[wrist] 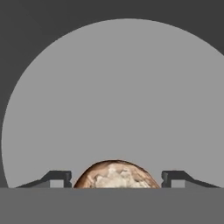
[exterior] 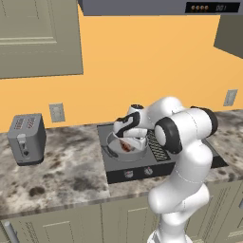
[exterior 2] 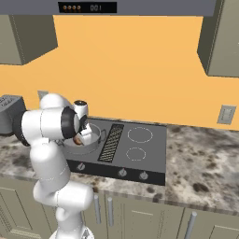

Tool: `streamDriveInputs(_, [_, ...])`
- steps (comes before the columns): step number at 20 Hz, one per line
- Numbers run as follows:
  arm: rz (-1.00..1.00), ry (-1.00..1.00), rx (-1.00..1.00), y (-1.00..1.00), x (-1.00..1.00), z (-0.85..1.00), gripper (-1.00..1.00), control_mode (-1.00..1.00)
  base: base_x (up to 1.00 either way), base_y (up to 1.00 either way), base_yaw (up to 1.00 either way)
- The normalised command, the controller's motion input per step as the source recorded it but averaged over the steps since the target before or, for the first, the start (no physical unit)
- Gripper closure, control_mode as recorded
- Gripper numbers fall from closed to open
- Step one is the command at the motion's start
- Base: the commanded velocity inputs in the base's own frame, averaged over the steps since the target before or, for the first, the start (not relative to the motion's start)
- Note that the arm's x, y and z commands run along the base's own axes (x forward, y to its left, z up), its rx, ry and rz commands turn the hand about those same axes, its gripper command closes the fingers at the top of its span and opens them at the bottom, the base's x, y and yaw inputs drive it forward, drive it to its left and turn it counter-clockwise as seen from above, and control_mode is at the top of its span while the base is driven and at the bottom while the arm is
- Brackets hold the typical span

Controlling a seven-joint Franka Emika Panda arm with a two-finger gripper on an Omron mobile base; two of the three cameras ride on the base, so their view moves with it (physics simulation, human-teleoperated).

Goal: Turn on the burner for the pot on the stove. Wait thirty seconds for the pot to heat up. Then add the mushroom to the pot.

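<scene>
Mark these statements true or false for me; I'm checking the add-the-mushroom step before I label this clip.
1. The gripper is above the wide, shallow grey metal pot. True.
2. The small reddish-brown mushroom sits between the fingers, which touch it on both sides. True.
3. The pot sits on the right half of the flat black cooktop. False: in the right base view it is left of the ribbed grille strip.
4. The boxy grey toaster stands on the cooktop. False: it stands on the speckled stone counter, left of the cooktop.
</scene>
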Motion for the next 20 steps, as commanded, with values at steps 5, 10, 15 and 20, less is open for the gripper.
streamDriveInputs(5, [-0.02, 0.00, 0.00, -0.11, 0.00, 0.00, -1.00, -1.00, 0.00, 0.00, 0.00])
streamDriveInputs(10, [-0.06, -0.02, 0.00, 0.00, -0.01, 0.22, -1.00, -1.00, 0.00, 0.00, 0.00])
streamDriveInputs(15, [-0.08, -0.01, -0.02, -0.05, -0.09, 0.90, -1.00, -1.00, 0.00, 0.00, 0.00])
streamDriveInputs(20, [0.12, -0.08, -0.08, -0.11, -0.58, 1.00, -1.00, -1.00, 0.00, 0.00, 0.00])
